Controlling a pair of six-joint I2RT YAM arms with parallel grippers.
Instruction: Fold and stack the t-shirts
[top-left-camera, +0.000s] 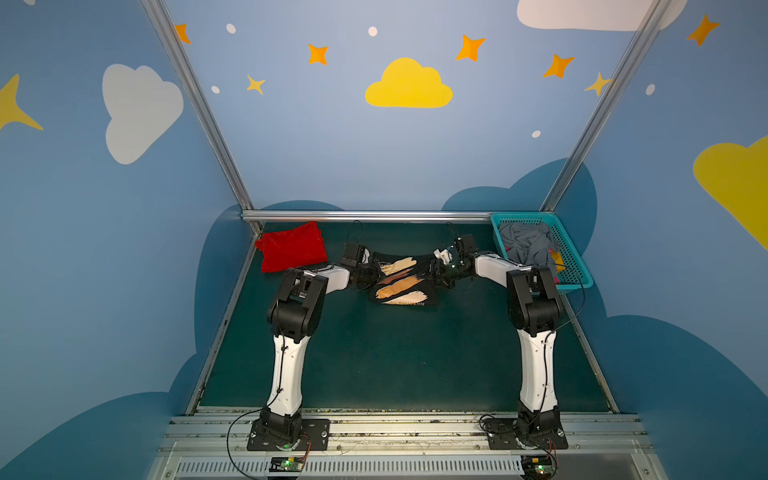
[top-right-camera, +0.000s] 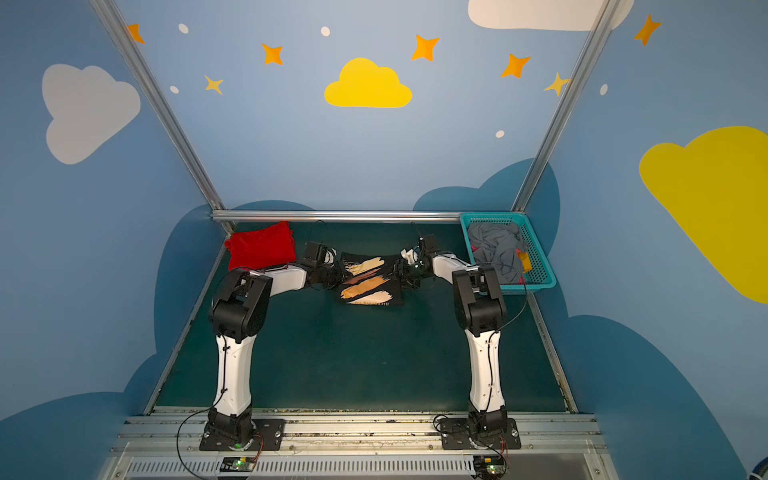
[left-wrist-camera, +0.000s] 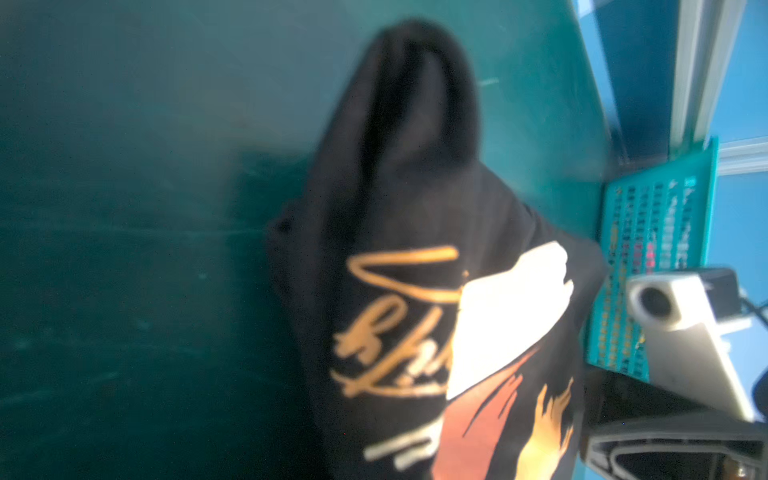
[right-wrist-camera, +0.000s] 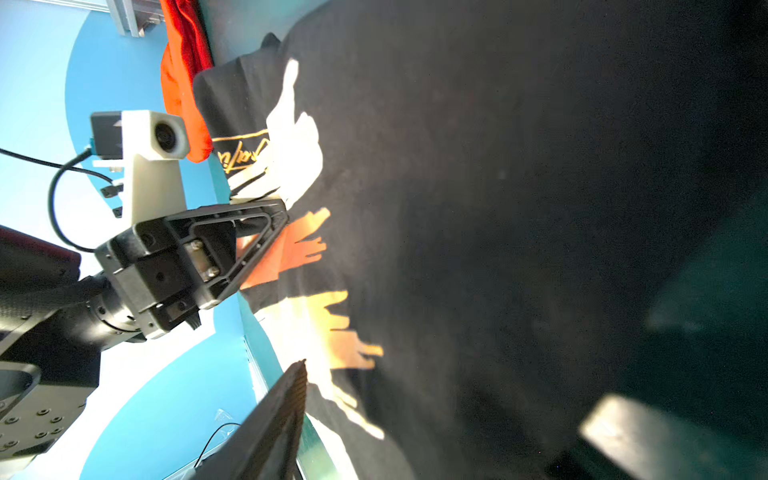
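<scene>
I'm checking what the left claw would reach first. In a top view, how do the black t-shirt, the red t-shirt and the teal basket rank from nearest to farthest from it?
1. Black t-shirt: mid-table, its left edge gripped by the left claw.
2. Red t-shirt: folded at the far-left corner.
3. Teal basket: far-right corner, farthest.

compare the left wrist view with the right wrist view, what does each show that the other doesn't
Only the left wrist view: the teal plastic mesh basket and the right arm's white wrist camera.

Only the right wrist view: the plain bright red cloth t-shirt, the left arm's white wrist camera, and the left gripper shut on the edge of the black cloth t-shirt printed with cream, tan and brown brush-strokes.

Both: that black t-shirt and the dark green tabletop.
</scene>
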